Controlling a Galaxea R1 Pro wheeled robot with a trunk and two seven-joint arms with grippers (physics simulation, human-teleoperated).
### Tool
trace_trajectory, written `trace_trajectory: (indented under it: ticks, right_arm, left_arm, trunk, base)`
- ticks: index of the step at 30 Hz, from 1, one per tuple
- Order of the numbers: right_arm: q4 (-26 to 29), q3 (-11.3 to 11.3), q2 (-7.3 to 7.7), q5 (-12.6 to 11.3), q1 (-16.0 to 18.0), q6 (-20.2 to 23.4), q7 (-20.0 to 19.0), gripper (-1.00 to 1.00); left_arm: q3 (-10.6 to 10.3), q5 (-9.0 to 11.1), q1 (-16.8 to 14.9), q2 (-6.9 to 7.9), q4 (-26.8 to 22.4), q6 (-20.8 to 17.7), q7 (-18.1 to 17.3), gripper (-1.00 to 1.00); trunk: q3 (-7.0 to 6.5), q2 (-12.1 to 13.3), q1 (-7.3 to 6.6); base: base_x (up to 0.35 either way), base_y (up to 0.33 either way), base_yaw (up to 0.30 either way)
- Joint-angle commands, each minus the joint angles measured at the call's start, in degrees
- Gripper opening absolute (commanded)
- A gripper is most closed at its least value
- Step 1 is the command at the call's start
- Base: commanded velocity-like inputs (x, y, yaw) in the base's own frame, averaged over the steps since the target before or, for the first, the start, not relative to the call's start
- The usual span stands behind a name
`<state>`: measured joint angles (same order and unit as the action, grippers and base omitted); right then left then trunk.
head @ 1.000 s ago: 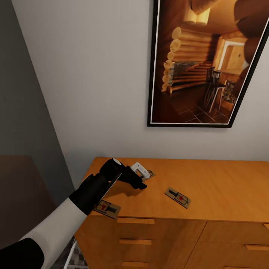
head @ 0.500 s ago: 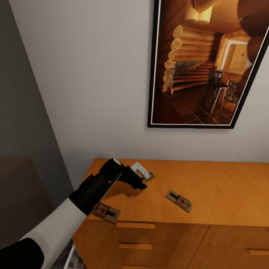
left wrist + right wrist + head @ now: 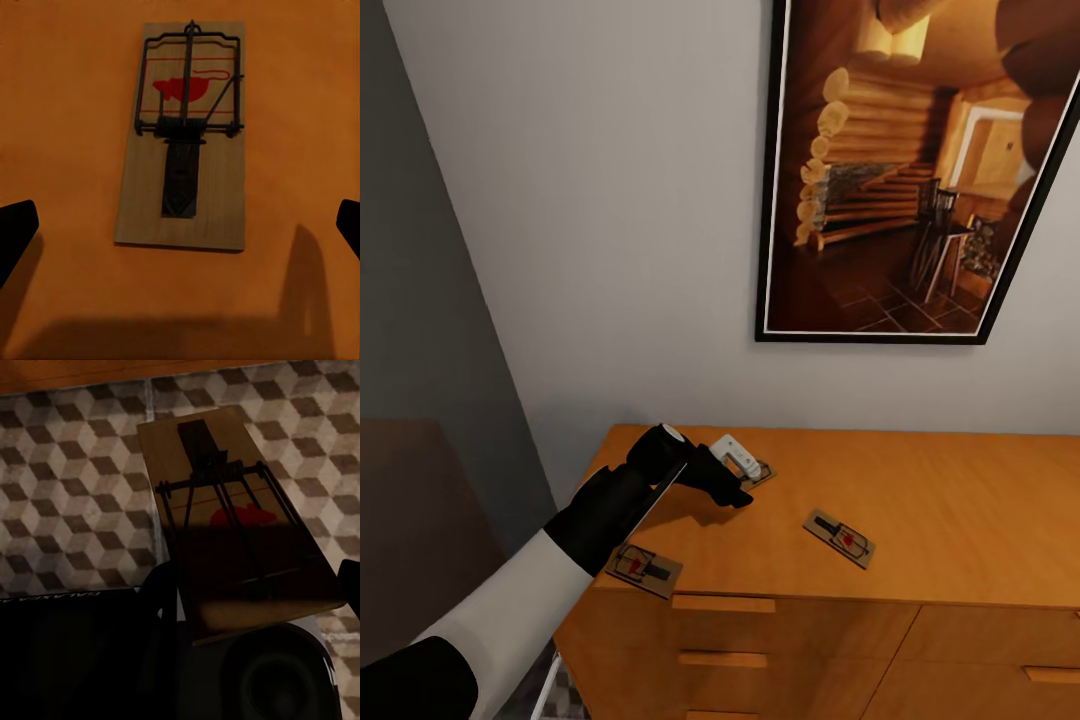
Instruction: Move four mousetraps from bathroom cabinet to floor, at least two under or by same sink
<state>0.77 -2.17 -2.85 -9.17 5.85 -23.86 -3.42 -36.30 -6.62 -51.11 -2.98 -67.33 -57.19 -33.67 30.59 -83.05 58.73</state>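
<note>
almost nothing has moved across the last half second: arm and traps sit as they did, after a small view shift before that. left gripper (image 3: 745,478) hovers low over the cabinet (image 3: 920,500) top with its fingers spread wide, nothing held; in the left wrist view the two dark fingertips (image 3: 15,229) stand well apart on either side of one mousetrap (image 3: 184,135), which lies flat between and slightly ahead of them. two further mousetraps rest on the same top, one (image 3: 841,535) off to the right of the fingers, one (image 3: 643,568) behind them near the front edge by the forearm. right gripper's jaws cannot be made out; a fourth mousetrap (image 3: 236,521) fills the right wrist view close to the camera, above the bathroom floor (image 3: 67,495), so whether it is gripped i cannot tell. judgement: step in hand is the pick of the trap between the left fingers. to do it well, descend straight, keep the board centred, close on its long edges clear of the wire parts; a flat thin board may slide on smooth wood. room: plain pale wall, framed picture (image 3: 910,170) of a log interior above the cabinet.
</note>
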Motion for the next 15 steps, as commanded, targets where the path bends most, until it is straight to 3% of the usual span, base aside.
trace_trajectory:
  ticks: [1,15]
  right_arm:
    - [-0.1,-0.2,-0.03,-0.8,0.0,-0.2,-0.5,-1.00]
    - [-0.1,-0.2,-0.58,-0.8,-0.5,2.5,-0.7,-1.00]
  left_arm:
    - [0.0,-0.6,0.0,-0.01,0.0,-0.1,-0.5,1.00]
    - [0.0,-0.6,0.0,-0.12,0.0,-0.1,-0.5,1.00]
  trunk:
    - [0.06,0.0,0.00]
    - [0.06,0.0,0.00]
  base:
    - [0.000,0.000,0.000]
    - [0.000,0.000,0.000]
